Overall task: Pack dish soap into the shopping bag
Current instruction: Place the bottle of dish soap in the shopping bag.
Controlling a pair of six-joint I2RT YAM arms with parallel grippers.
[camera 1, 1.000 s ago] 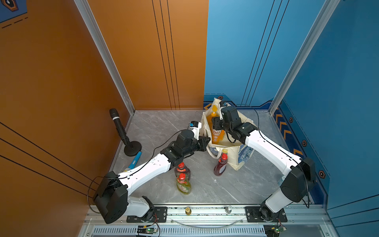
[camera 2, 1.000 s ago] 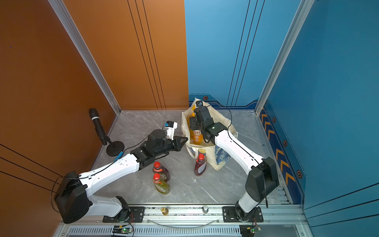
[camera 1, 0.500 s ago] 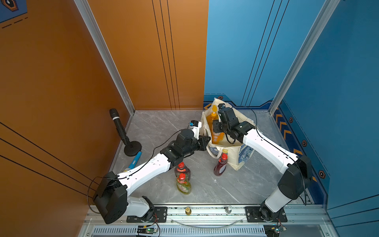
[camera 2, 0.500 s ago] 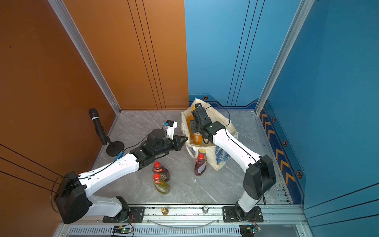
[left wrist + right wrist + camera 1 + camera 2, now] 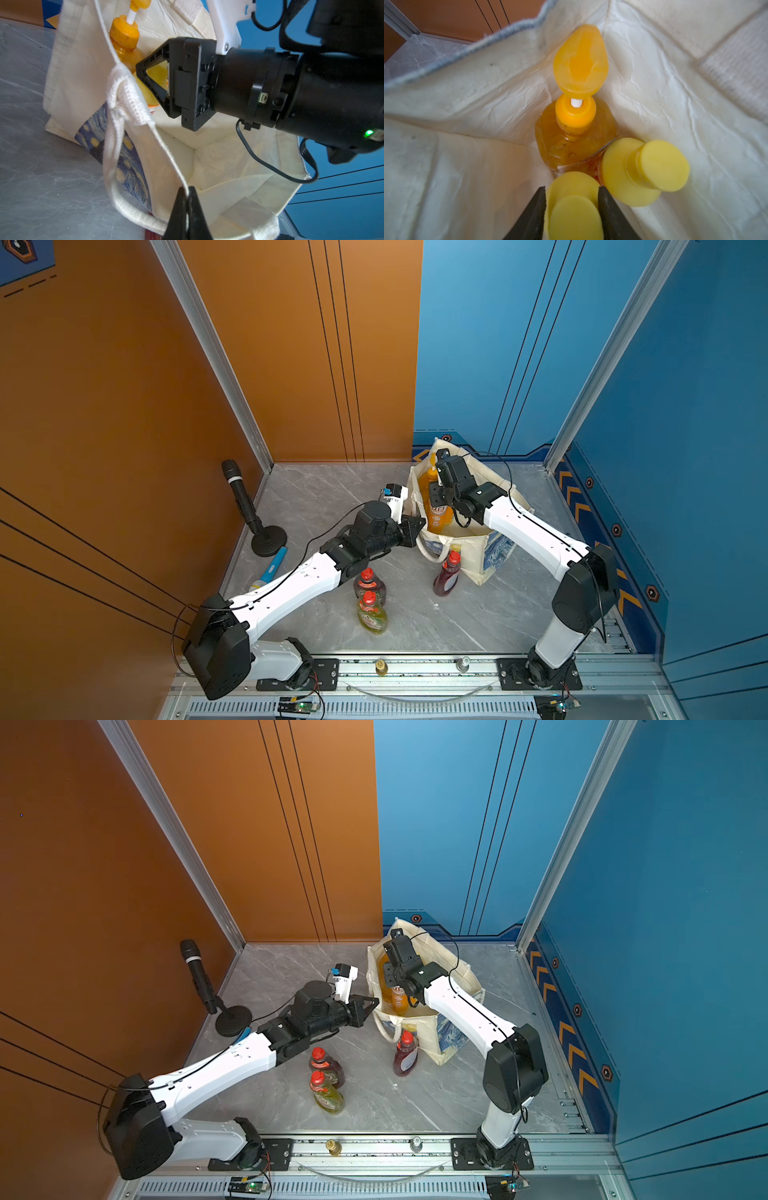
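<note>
The shopping bag point(image 5: 494, 549) point(image 5: 446, 1038) stands open at the back right of the floor. My left gripper point(image 5: 188, 190) point(image 5: 419, 524) is shut on its near rim. Inside stands the big orange pump bottle point(image 5: 577, 133) point(image 5: 124, 35) point(image 5: 440, 514) of dish soap. In front of it are two yellow-capped bottles. My right gripper point(image 5: 572, 190) point(image 5: 436, 495) reaches down into the bag and is shut on the cap of one point(image 5: 573, 207); the other point(image 5: 643, 172) stands free beside it. On the floor stand two dark red bottles point(image 5: 446, 578) point(image 5: 368, 583) and a yellow-green one point(image 5: 371, 614).
A black microphone point(image 5: 243, 497) on a round stand sits by the orange wall, with a blue stick point(image 5: 272, 568) lying beside it. The left forearm point(image 5: 299, 585) passes just above the two bottles in front. A metal rail point(image 5: 415, 668) runs along the front edge.
My right gripper has closed its jaws onto the yellow cap inside the bag and shifted slightly. The left gripper has kept its hold on the rim without moving.
</note>
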